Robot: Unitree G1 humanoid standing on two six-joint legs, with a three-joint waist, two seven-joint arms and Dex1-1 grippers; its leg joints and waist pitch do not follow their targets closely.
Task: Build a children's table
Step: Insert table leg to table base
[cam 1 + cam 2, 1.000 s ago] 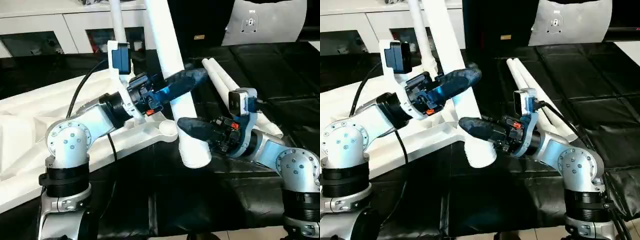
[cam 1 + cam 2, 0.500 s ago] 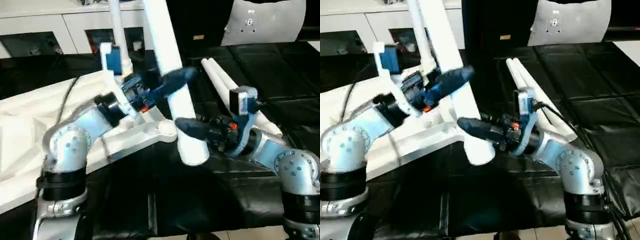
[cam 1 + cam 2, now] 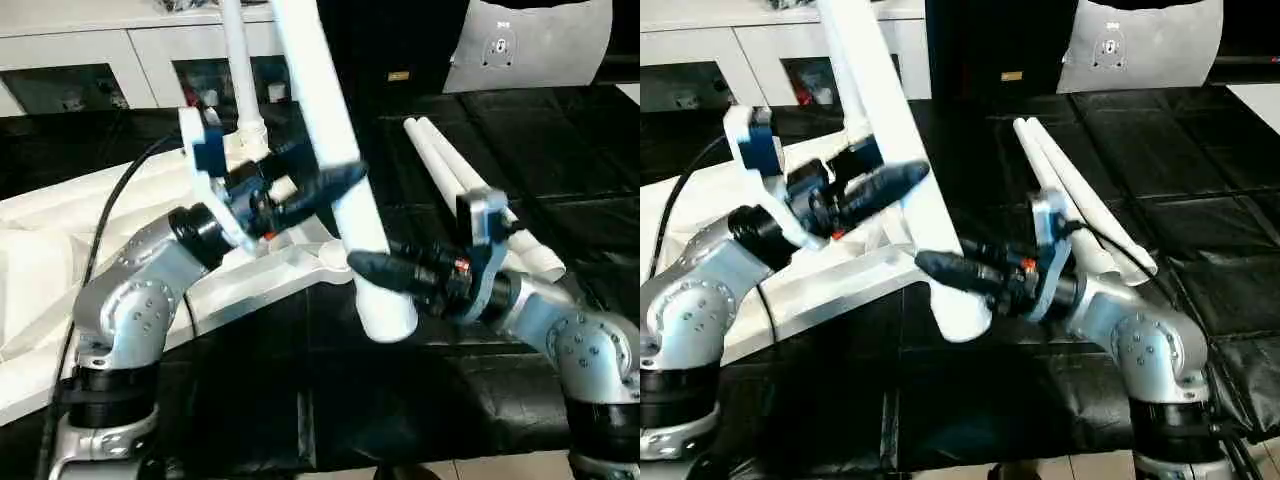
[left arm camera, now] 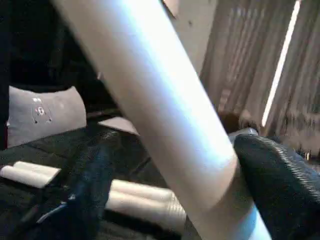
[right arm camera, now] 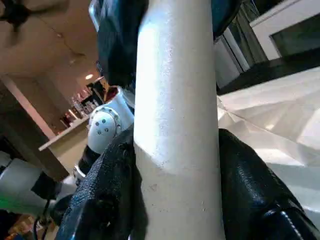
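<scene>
Beside the held leg, two spare legs.

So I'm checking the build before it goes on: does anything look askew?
Yes. The leg in the right gripper leans steeply, its end off the corner socket, not seated. Another leg stands upright in the top.

A tilted white tube leg blocks the middle of the black-covered work table, hemmed by the upturned white table top and 2 spare legs, leaving open black surface along the near edge.
</scene>
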